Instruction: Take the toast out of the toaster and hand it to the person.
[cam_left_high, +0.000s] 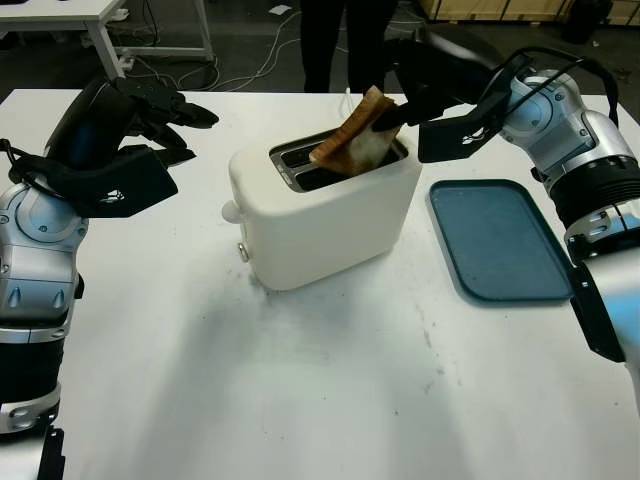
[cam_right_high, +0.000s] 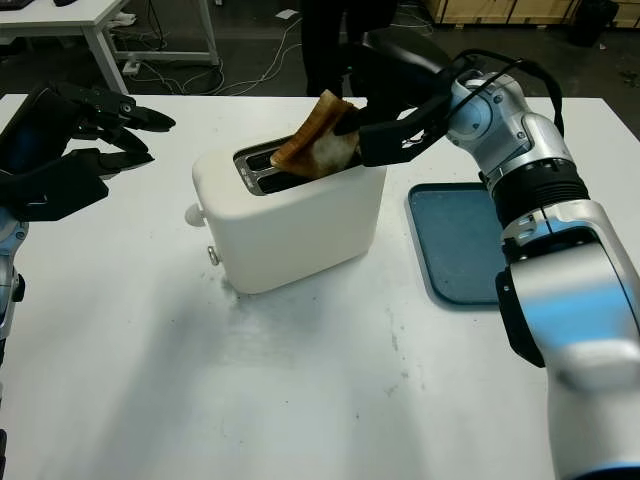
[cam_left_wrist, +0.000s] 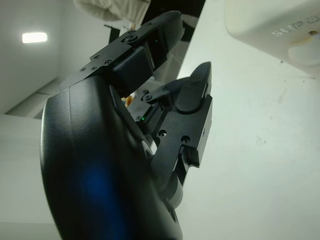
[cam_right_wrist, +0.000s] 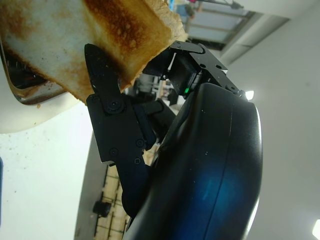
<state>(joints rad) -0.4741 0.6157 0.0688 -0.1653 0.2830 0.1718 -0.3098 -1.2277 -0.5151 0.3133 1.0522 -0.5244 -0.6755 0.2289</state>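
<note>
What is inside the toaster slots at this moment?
One toast leans out of the toaster, held by the right hand; its lower end is hidden in the slot. The other slot looks dark.

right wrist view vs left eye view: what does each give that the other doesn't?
Right wrist view alone: the browned face of the toast close up, with a finger of the right hand pressed against it, and a crumb-marked slot edge.

Left eye view alone: the whole white toaster on the table, the blue tray beside it, the open left hand raised off to the toaster's other side, and a person's legs beyond the table.

Both: the right hand gripping the toast, tilted and partly out of the slot.
</note>
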